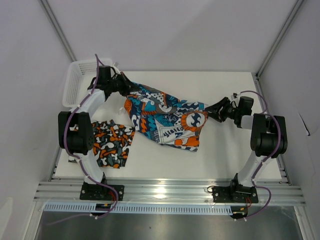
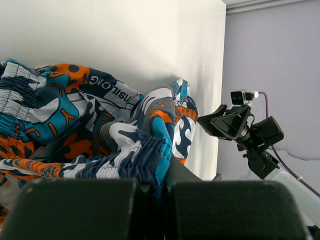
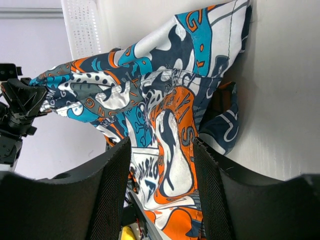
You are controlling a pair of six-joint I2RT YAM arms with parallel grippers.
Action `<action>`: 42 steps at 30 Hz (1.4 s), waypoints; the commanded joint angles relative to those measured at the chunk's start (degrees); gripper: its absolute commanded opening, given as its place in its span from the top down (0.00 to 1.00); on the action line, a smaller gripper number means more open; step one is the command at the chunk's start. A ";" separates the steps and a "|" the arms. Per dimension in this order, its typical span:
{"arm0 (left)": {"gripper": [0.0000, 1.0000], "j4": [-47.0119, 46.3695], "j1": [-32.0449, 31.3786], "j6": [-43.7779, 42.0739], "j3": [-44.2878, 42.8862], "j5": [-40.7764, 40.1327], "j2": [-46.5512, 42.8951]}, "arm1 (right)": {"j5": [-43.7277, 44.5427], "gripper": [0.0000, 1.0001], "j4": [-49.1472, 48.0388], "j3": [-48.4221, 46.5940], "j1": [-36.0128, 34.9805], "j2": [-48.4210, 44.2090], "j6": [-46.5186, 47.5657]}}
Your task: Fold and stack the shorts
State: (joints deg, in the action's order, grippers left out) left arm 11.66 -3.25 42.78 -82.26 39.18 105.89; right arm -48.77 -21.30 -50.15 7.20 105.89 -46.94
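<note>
The teal-blue, orange and white graphic shorts (image 1: pixel 165 117) hang stretched across the table's middle, held up at the far left. My left gripper (image 1: pixel 126 89) is shut on their gathered waistband, as the left wrist view (image 2: pixel 167 182) shows, with the bunched fabric (image 2: pixel 75 110) in front of it. My right gripper (image 1: pixel 210 111) is at the shorts' right edge. In the right wrist view it (image 3: pixel 161 145) is open, its fingers (image 3: pixel 115 170) wide apart with orange and white fabric (image 3: pixel 150 85) between them. The camouflage shorts (image 1: pixel 112 142) lie folded at the front left.
A white mesh basket (image 1: pixel 80 80) stands at the far left corner, just behind my left arm. The table (image 1: pixel 235 155) is white, with metal rails along the near edge. Grey walls close in the sides and back.
</note>
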 commanded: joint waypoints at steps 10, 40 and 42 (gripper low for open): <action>1.00 -0.85 0.08 -1.56 -2.12 0.20 -0.86 | 0.17 0.46 -1.20 -0.47 -0.26 -0.16 0.62; 1.00 -0.59 -0.27 -2.53 -0.97 -0.24 -0.51 | 0.35 0.46 -4.28 1.02 0.80 1.69 -0.52; 1.00 -0.67 -0.27 -2.53 -0.80 -0.16 -0.51 | -0.09 0.46 -4.80 0.76 0.27 2.04 -0.61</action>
State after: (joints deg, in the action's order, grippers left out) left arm 11.77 -3.27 41.87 -82.26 39.16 105.89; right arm -48.47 -23.11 -49.50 7.68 106.83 -47.40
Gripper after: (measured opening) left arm 0.003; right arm 0.539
